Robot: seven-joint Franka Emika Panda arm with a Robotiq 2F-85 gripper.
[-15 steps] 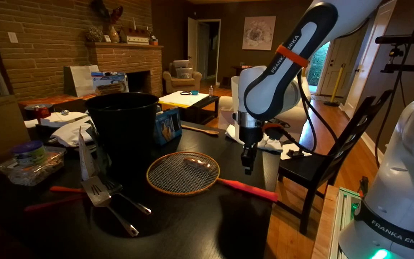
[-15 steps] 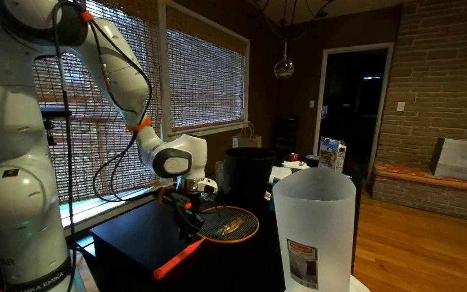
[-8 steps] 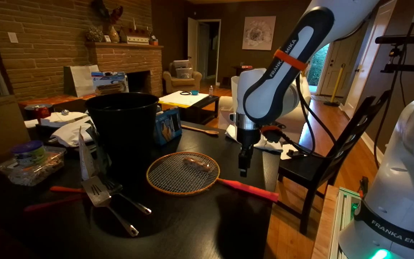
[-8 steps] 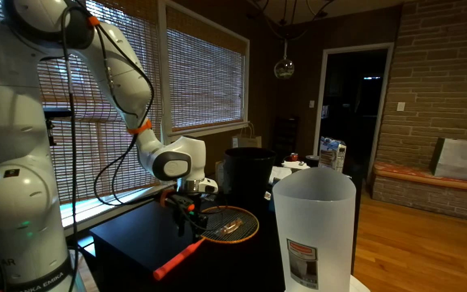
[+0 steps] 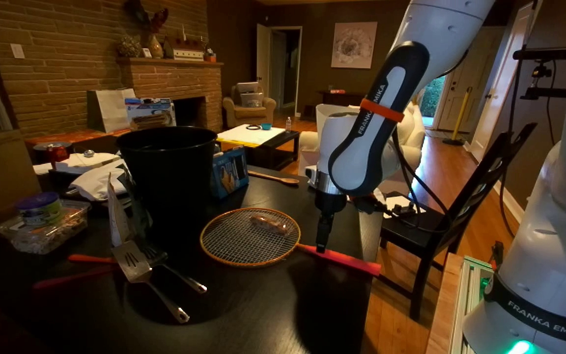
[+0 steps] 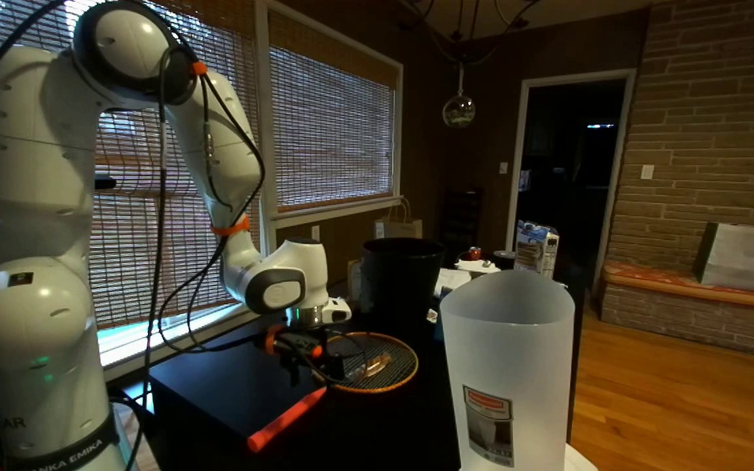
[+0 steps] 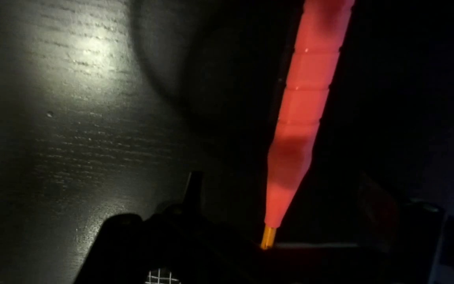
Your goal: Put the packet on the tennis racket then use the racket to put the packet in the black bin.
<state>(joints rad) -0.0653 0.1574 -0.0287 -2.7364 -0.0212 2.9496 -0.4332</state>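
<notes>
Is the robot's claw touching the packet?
Apart. In an exterior view, the table shows dark between the gripper and the packet.

On blk desk (image 5: 263,312) in an exterior view: wooden spoon (image 5: 285,180) ctr, racket (image 5: 251,241) below ctr, blk bin (image 5: 167,177) ctr-L w/ blue box (image 5: 230,173) just beside, spatula (image 5: 138,272) lower L, clear tub (image 5: 49,236) far L.

Shiny packet (image 5: 269,224) on orange-rimmed badminton racket (image 5: 247,244), red handle, black bin (image 5: 167,174) upright nearby
</notes>
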